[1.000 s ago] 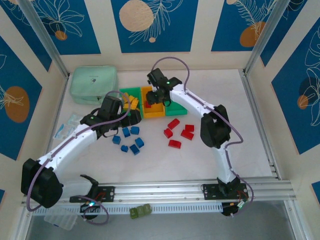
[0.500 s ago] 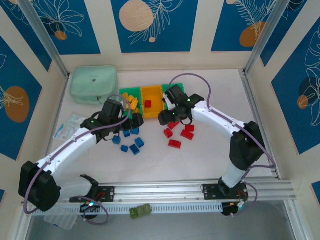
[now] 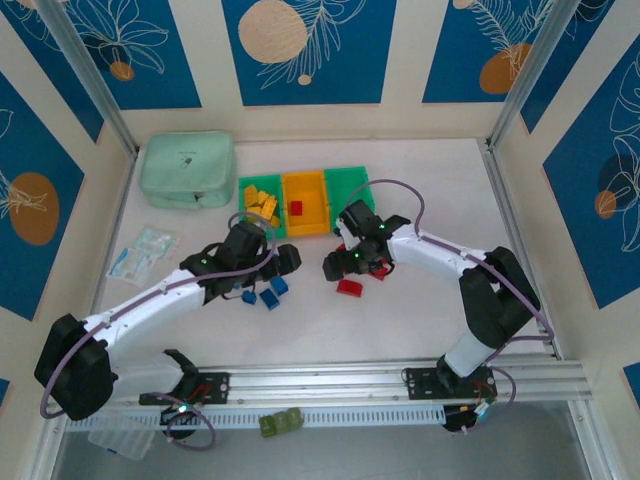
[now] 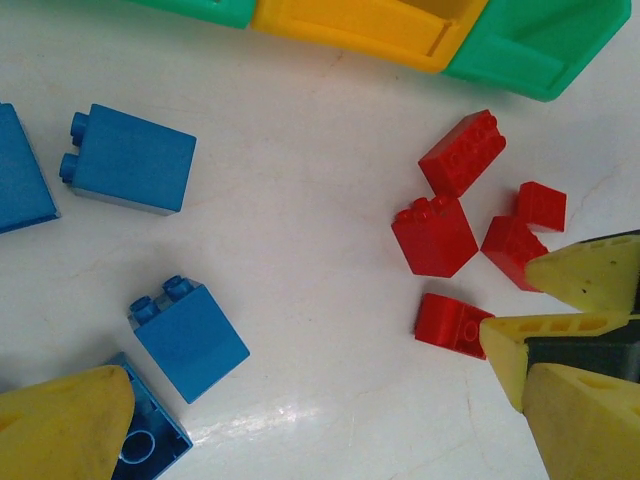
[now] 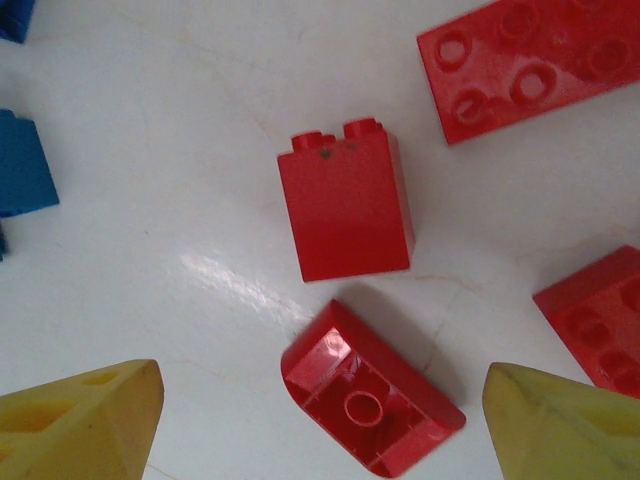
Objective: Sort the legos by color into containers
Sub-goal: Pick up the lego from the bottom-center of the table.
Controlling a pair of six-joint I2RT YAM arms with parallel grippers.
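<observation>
My right gripper (image 5: 322, 400) hangs open just above a red curved lego (image 5: 370, 405) that lies underside up on the table between its yellow fingers (image 5: 80, 420), untouched. Other red legos (image 5: 345, 205) lie round it. From above, the right gripper (image 3: 342, 264) sits over the red pile (image 3: 350, 287). My left gripper (image 3: 275, 268) is open above the blue legos (image 3: 270, 297); nothing is between its fingertips (image 4: 336, 400), and blue bricks (image 4: 190, 340) lie to the left. The containers (image 3: 348, 185) stand behind; the left green bin holds yellow legos (image 3: 262, 200), the orange-yellow one a red lego (image 3: 296, 208).
A mint-green zip pouch (image 3: 188, 170) lies at the back left and a clear packet (image 3: 140, 250) by the left wall. An olive block (image 3: 281, 423) sits below the front rail. The two grippers are close together; the right one's fingers (image 4: 590, 275) reach into the left wrist view.
The right gripper has swung from the orange-yellow bin down to the red pile, its jaws widening. The left gripper has shifted nearer and rightward over the blue legos.
</observation>
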